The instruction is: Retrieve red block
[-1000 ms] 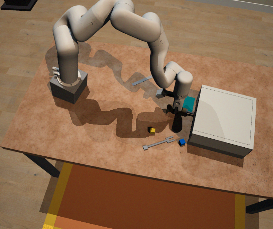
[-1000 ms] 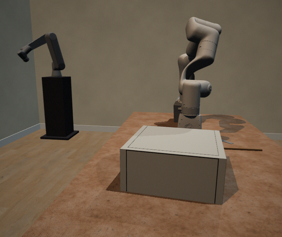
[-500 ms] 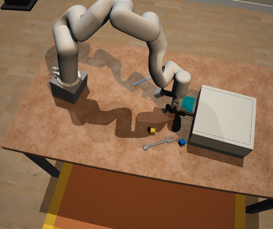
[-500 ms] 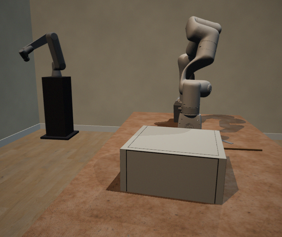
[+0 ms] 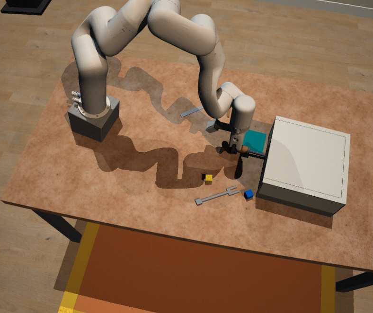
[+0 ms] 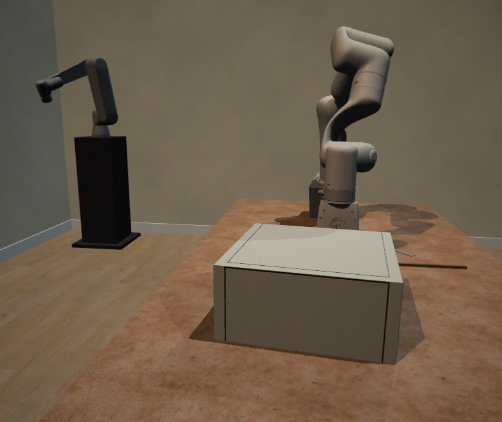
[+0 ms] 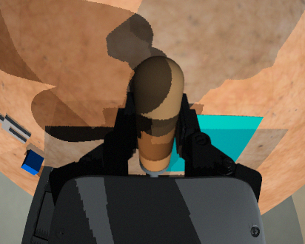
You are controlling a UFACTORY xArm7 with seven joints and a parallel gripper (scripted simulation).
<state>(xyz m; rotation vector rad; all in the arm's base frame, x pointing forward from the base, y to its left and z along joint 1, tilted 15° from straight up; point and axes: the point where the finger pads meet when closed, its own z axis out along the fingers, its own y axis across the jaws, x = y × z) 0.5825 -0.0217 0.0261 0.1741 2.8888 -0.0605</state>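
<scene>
My gripper (image 5: 234, 150) is shut on the rounded wooden handle (image 5: 244, 148) of a tool, close to the left side of the white cabinet (image 5: 305, 165). The tool's dark shaft (image 5: 255, 154) runs from the handle towards the cabinet's base. In the wrist view the handle (image 7: 158, 112) stands between the black fingers. The teal square (image 5: 255, 141) lies on the table just behind the gripper, against the cabinet, and shows in the wrist view (image 7: 222, 139) to the right of the fingers. The red block is not visible in any view. In the exterior view the cabinet (image 6: 310, 285) hides the fingers.
A yellow block (image 5: 208, 178), a blue block (image 5: 248, 194) and a grey forked tool (image 5: 216, 195) lie in front of the gripper. A flat grey bar (image 5: 191, 111) lies behind it. The arm's base (image 5: 93, 117) stands at the table's left.
</scene>
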